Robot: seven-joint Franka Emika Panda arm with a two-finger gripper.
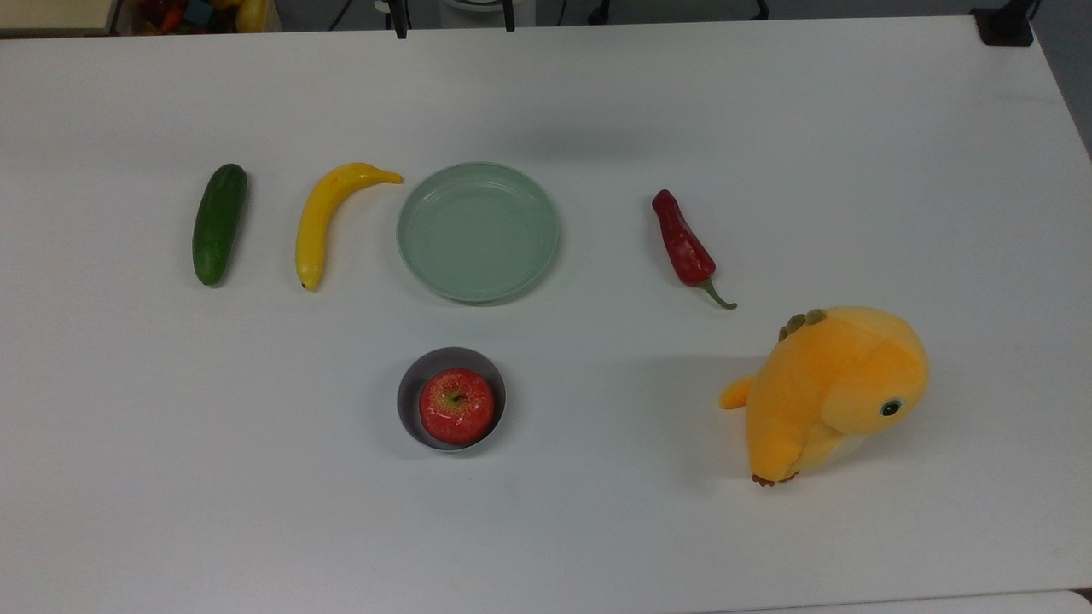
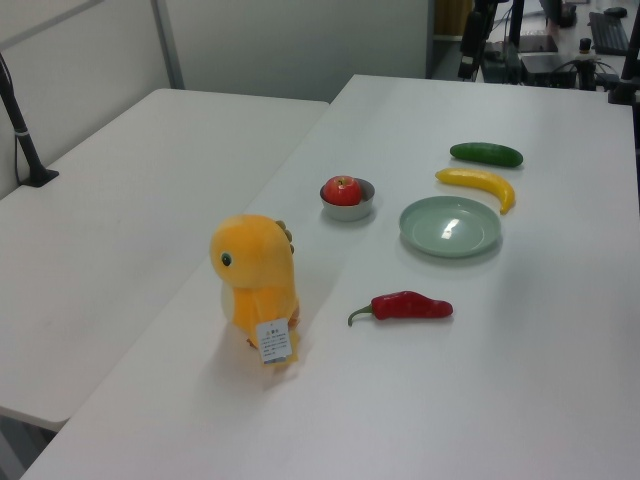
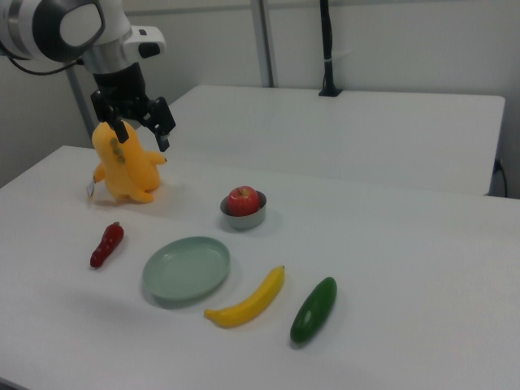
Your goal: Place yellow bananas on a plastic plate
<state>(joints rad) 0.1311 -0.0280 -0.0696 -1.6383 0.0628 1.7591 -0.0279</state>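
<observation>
Lying smooth, curved: yellow banana

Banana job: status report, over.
Gripper open, raised, holding nothing. Banana on the table beside the plate, not on it. Plate bare; nothing between them.

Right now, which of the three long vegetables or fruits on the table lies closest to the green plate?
The yellow banana: its stem tip almost reaches the plate rim. The cucumber lies beyond it, and the red chili pepper sits clearly apart.
</observation>
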